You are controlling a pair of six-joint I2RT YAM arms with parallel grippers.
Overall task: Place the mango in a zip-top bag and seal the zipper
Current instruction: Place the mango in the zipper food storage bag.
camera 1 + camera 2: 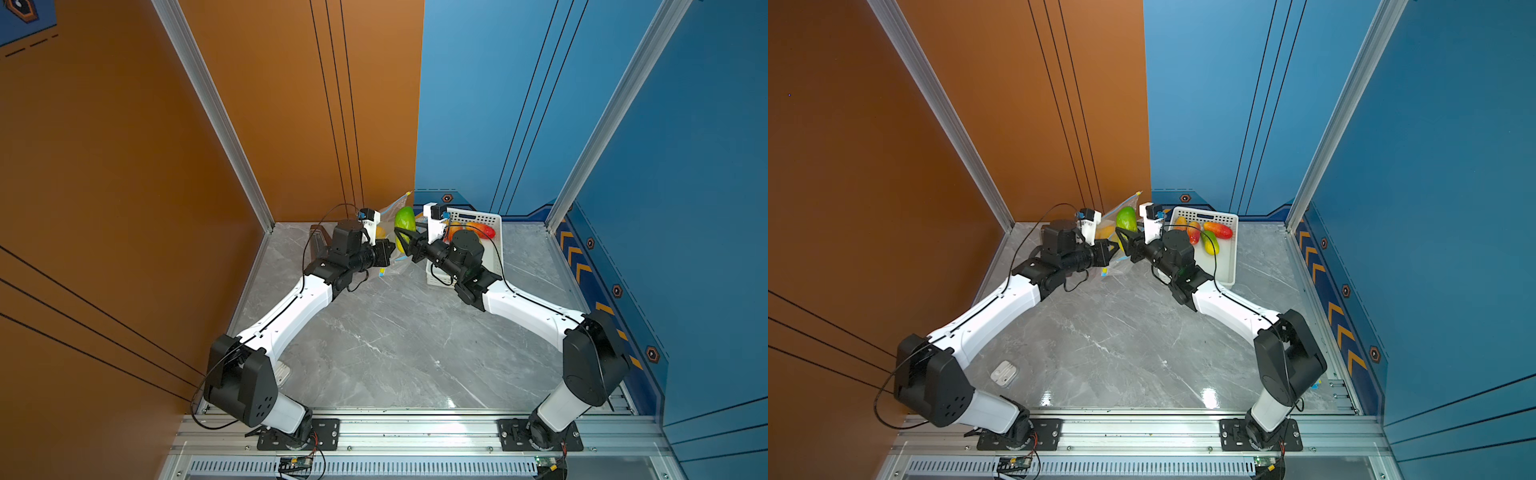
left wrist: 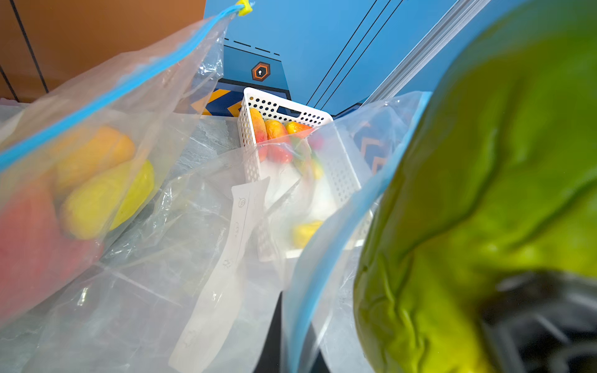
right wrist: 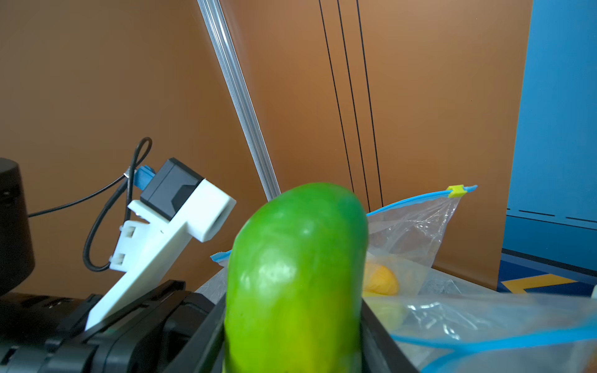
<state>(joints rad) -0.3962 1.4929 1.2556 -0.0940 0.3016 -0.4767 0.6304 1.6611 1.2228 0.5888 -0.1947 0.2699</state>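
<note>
Half done: right gripper [image 1: 405, 237] is clamping the green mango [image 1: 405, 218] at the mouth of the open bag [image 3: 416, 226], left gripper [image 1: 388, 250] is pinching its rim, zipper [image 3: 416, 196] not yet sealed.

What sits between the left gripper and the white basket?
In both top views: the green mango, clamped in the right gripper, and the open zip-top bag that the left gripper pinches, short of the basket.
</note>
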